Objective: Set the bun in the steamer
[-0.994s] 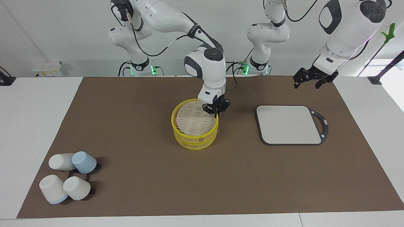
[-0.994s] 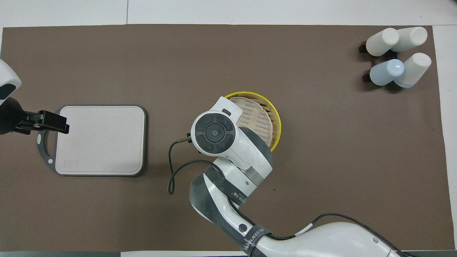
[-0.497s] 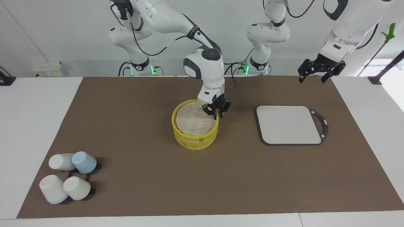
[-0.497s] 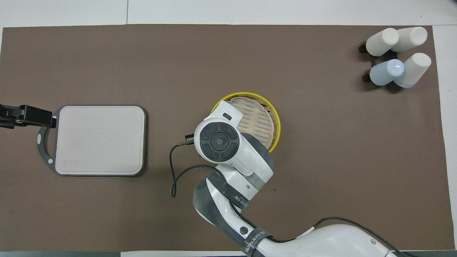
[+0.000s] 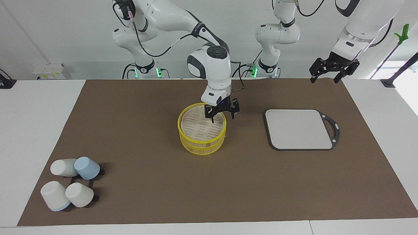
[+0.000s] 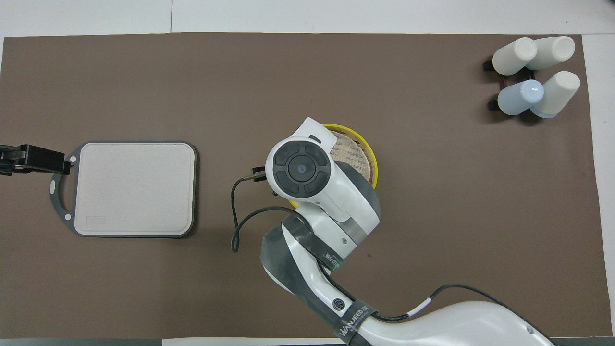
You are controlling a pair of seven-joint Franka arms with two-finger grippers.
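White walls stand at the robots' end of a table (image 5: 39, 130) covered by a big brown mat (image 5: 147, 179). On the mat lies a grey board (image 5: 298, 129), toward the left arm's end. Four cups (image 5: 70, 184) lie in a bunch toward the right arm's end and far from the robots.

Between them sits the steamer (image 5: 201, 129), a round yellow basket. Its top looks pale and slatted. No bun shows anywhere, not in the steamer and not on the board, so I cannot say which way it lies.

The right gripper (image 5: 221, 113) hangs just over the steamer's rim, on the side nearest the board. Its fingers are spread wide and hold nothing.

The left gripper (image 5: 329, 71) waits up in the air, near the board's handle end, also spread and holding nothing.

The right arm is much closer to the steamer.
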